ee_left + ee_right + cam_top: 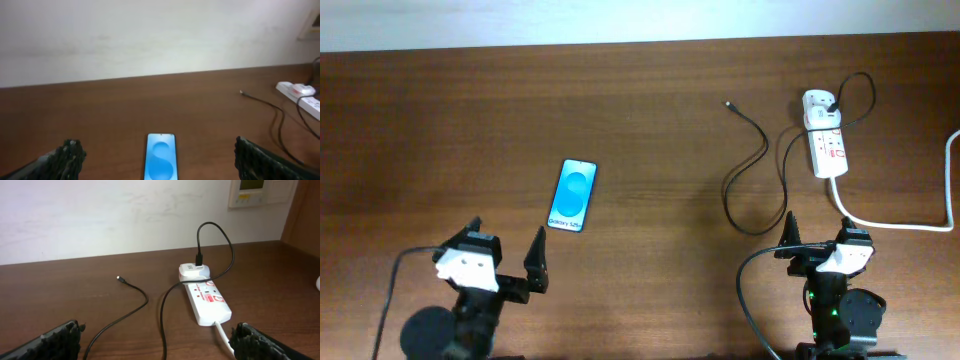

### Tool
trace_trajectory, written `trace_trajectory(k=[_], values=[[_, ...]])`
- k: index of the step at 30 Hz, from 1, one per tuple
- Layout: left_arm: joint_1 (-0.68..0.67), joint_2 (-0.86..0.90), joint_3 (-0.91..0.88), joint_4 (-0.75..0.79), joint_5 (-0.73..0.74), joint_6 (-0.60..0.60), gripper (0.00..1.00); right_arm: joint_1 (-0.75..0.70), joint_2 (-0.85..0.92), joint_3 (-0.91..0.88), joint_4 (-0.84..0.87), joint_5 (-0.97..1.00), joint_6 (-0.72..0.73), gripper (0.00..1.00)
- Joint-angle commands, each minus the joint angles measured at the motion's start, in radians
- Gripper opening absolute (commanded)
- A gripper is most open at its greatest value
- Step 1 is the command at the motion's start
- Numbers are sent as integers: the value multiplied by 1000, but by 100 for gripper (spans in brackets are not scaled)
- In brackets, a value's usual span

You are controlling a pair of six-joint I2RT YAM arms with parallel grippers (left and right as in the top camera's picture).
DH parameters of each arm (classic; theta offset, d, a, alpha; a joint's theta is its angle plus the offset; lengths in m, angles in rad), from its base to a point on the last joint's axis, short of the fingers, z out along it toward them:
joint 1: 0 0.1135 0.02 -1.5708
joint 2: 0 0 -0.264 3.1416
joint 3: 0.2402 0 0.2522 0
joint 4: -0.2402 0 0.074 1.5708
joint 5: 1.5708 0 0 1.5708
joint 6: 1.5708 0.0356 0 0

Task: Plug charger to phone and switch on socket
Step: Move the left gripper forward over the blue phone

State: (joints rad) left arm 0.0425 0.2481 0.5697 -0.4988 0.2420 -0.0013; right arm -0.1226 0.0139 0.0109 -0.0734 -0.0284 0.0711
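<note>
Two grippers at near table (pixel 650 100) edge, both with fingers spread wide, holding nothing. Left gripper (pixel 508 245) sits just near of phone (pixel 572 195), which lies flat left of centre, screen lit blue. Right gripper (pixel 825 242) sits near of power strip (pixel 825 140) at far right. Charger cable (pixel 752 160) runs from white adapter (pixel 192 270) on strip's far end and loops left. Connector tip (pixel 728 103) lies free, well apart from phone.
</note>
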Motion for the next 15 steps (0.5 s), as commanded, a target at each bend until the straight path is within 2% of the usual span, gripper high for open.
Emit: trace_trajectory(k=[1, 7, 9, 12, 15], values=[[6, 92, 108, -36, 32, -14, 99, 5, -10, -5, -4, -13, -3, 98], [6, 275, 271, -124, 32, -13, 99, 5, -10, -5, -4, -13, -3, 99], [6, 295, 285, -131, 36, -13, 99, 5, -10, -5, -4, -13, -3, 98], [6, 295, 286, -139, 116, -13, 99, 5, -10, -5, -4, -13, -3, 98], [6, 295, 286, -150, 119, -13, 99, 5, -10, -5, -4, -13, -3, 98]])
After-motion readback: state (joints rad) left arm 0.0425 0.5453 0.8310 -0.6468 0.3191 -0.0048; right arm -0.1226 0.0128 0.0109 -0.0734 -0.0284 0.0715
